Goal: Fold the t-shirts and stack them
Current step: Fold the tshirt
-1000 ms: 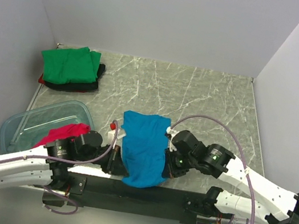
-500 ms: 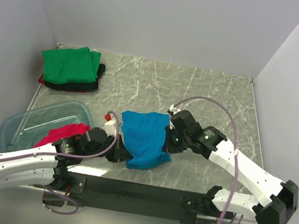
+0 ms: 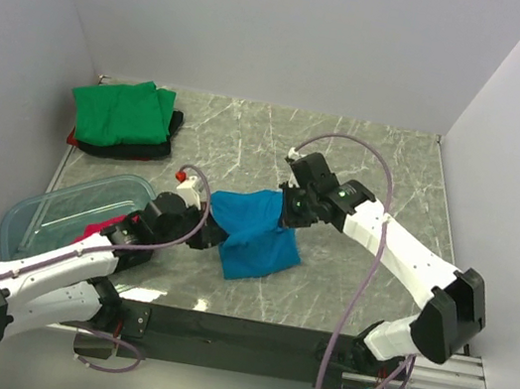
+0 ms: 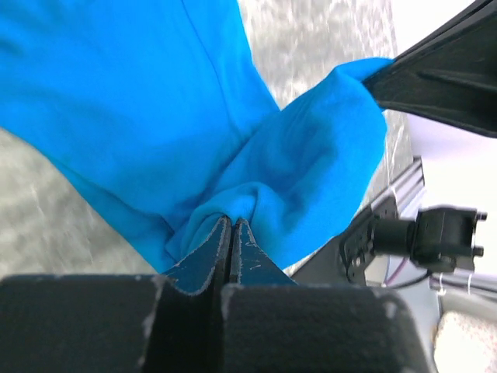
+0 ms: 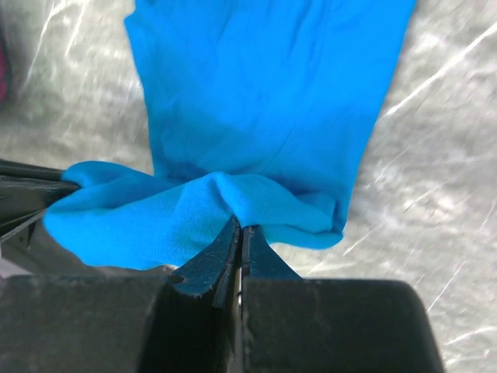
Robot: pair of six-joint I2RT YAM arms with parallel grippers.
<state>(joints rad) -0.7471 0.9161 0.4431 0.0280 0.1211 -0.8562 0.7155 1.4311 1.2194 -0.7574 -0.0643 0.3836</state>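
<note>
The bright blue t-shirt (image 3: 255, 234) hangs folded between both grippers in the middle of the table, its lower part resting on the marble. My left gripper (image 3: 211, 230) is shut on its left edge, seen in the left wrist view (image 4: 231, 221) pinching blue cloth (image 4: 155, 116). My right gripper (image 3: 285, 211) is shut on its right edge; the right wrist view (image 5: 239, 227) shows the cloth (image 5: 256, 101) bunched at the tips. The green t-shirt (image 3: 121, 112) lies folded on the black one (image 3: 127, 149) at the far left. The magenta-red t-shirt (image 3: 98, 229) lies in the bin.
A clear plastic bin (image 3: 62, 205) stands at the near left beside my left arm. White walls close in the table on three sides. A black rail (image 3: 246, 333) runs along the near edge.
Both grippers have carried the blue t-shirt's near edge away from the front edge toward the back, folding it over itself. The right arm has moved toward the back.
</note>
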